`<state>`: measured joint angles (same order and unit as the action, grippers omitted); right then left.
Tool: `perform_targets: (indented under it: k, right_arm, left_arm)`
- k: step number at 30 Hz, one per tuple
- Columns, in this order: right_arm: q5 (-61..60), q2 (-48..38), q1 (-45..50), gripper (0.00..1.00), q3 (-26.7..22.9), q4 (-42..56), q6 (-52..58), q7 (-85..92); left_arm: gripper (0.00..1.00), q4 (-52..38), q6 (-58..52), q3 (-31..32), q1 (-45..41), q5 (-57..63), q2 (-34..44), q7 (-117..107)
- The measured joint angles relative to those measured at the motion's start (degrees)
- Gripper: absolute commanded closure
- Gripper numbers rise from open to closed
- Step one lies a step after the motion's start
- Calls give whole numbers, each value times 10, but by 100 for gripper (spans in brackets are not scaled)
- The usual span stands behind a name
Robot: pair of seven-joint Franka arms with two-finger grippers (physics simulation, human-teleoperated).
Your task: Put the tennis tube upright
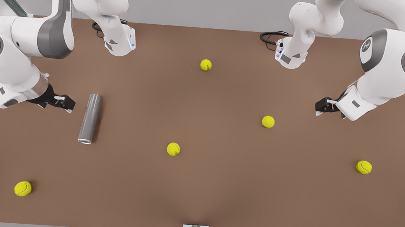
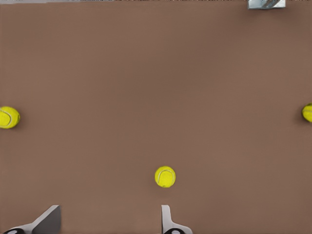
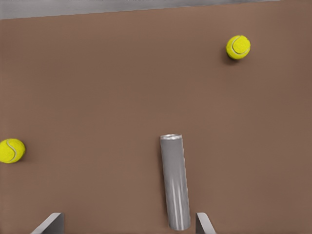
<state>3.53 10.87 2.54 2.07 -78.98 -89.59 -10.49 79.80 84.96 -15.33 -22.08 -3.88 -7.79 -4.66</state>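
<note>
We find the right gripper [image 1: 69,104] spread open beside the lying tennis tube [image 1: 90,118], the left gripper [image 1: 319,107] waiting open, and we advise straddling the tube squarely near one end.

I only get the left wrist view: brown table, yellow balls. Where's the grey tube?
Observer: The tennis tube lies on its side toward the front view's left, beside the right gripper.
Operator: Is it being held?
Observer: No. The right gripper's fingers are open, and the front view shows it apart from the tube.
Operator: And my arm?
Observer: The left gripper waits, open, at the front view's right, far from the tube.
</note>
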Motion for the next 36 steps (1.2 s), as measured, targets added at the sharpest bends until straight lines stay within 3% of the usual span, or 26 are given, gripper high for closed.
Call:
perform_targets:
  k: [2, 4, 7, 10, 20, 36]
  right_arm:
    - [0, 0, 1, 0, 0, -34, -2, -4]
    - [-1, 0, 5, 0, 1, -159, -15, -7]
    - [4, 2, 1, 0, 1, -337, -108, -11]
    - [16, 8, -31, 0, 0, -428, -218, -15]
    - [28, 66, -79, 0, 0, -443, -396, -5]
    - [27, 129, -92, 0, 0, -452, -444, 12]
  left_arm:
    - [0, 0, 4, 0, 0, 0, 0, -2]
    - [0, 0, 8, 0, 0, 0, 0, -3]
    - [0, 1, 11, 1, 0, 1, -1, -5]
    - [0, 6, 13, 2, 0, 0, -2, -6]
    - [0, 9, 19, 3, 8, 0, -8, -10]
    - [0, 9, 20, 8, 9, 0, -12, -14]
